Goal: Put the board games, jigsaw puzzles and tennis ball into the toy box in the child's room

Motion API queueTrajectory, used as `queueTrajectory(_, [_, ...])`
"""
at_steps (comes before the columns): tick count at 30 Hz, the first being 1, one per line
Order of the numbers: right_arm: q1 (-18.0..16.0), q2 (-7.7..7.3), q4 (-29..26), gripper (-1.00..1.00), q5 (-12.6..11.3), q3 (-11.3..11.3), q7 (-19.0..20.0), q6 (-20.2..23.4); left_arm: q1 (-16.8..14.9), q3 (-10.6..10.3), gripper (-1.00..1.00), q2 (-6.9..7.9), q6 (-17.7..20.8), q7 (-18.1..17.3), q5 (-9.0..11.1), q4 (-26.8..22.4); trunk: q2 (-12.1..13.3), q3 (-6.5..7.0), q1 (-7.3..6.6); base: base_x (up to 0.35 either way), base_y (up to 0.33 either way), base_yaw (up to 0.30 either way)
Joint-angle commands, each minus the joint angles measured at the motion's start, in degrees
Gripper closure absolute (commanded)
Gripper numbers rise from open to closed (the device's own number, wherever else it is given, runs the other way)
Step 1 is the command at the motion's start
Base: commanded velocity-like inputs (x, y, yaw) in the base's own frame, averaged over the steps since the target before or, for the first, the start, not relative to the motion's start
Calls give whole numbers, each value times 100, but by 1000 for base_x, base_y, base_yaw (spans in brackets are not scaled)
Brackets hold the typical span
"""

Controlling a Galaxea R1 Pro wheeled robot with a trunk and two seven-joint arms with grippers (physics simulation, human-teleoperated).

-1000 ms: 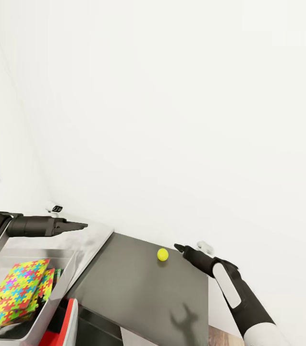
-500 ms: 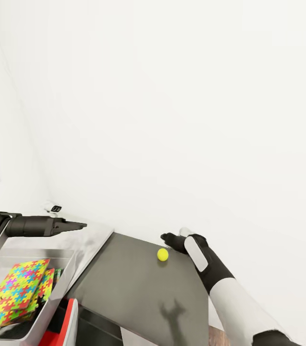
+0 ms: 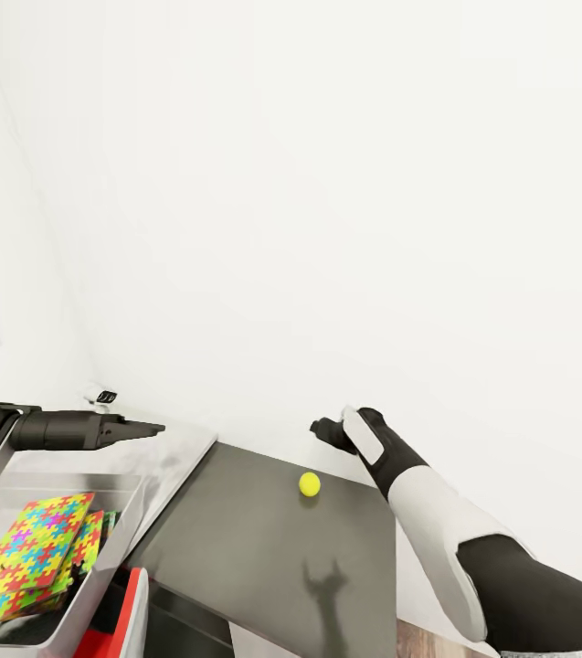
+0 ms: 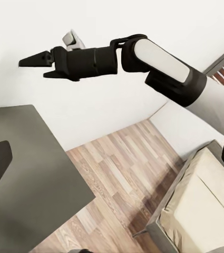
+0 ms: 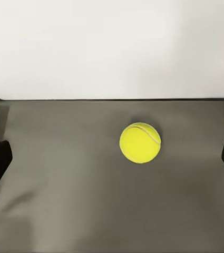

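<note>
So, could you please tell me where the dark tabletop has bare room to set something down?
Nearly all of the dark grey tabletop is bare: only the small yellow-green tennis ball sits near its far edge. The light grey toy box on the left is crowded with multicolour jigsaw puzzle sheets.

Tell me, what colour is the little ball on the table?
The tennis ball is bright yellow-green with a pale curved seam, clearest in the right wrist view.

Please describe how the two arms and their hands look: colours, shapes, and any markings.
Both arms are built alike. The right arm has white rounded shells with black joints and a black wrist. A small light grey block sits on it. The right hand is black with two thin, pointed fingers. The left hand is also black and tapered, on a black cylindrical wrist. No markings are readable.
</note>
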Motion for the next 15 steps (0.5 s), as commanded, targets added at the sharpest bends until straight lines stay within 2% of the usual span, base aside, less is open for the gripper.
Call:
queueTrajectory(1, [-37,0,19,-100,-45,17,-105,14,-6,-14,-100,7,61,-17,13,1,-13,-13,4,0,0,0])
queueTrajectory(5, [-128,0,88,-100,-42,18,-286,25,-6,-14,-100,7,61,-17,13,1,-13,-13,4,0,0,0])
queueTrajectory(15, [-169,0,123,-100,-46,27,-391,54,-6,-11,-100,7,54,-17,8,1,-13,-13,4,0,0,0])
